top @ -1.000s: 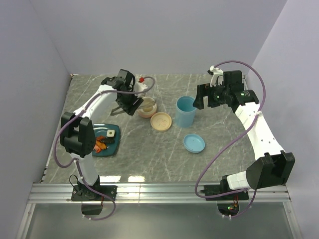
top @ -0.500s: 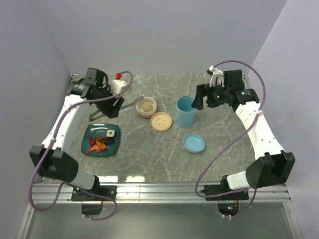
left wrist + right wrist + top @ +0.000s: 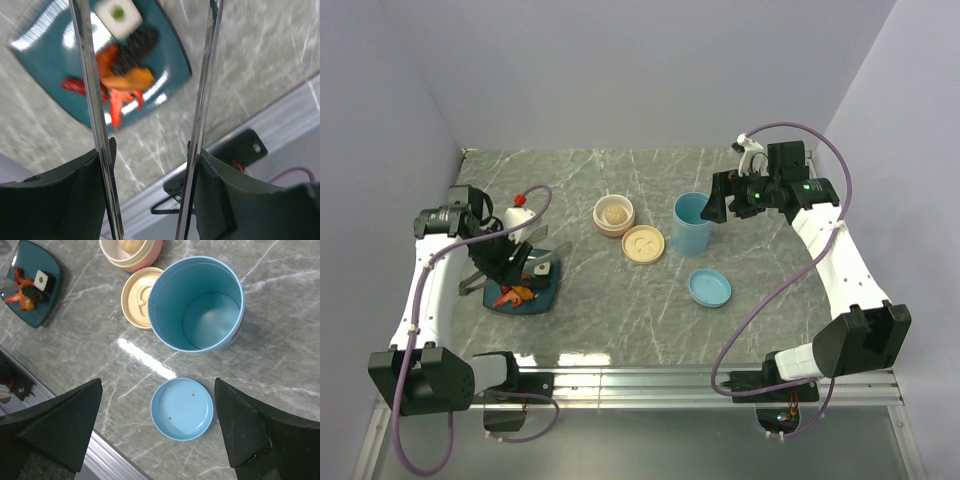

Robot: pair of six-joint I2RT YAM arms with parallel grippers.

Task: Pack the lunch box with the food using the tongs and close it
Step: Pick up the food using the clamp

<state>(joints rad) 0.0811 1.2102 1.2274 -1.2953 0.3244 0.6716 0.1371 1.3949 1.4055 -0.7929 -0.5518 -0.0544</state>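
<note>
Silvery-grey metal tongs (image 3: 93, 100) sit clamped in the left gripper (image 3: 148, 155) over red-orange shrimp pieces (image 3: 131, 79) on the dark teal square plate (image 3: 40, 50). Slick tips could flick one off. Right gripper (image 3: 159, 385) stands wide apart, empty.

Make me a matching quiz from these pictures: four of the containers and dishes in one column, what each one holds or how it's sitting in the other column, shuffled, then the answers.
1. blue canister
2. blue lid
3. pink bowl
4. teal plate

A. carries shrimp pieces and a roll slice
B. upright and empty
C. holds a pale ball
D. lying flat beside the canister

Pairs: 1-B, 2-D, 3-C, 4-A
</note>
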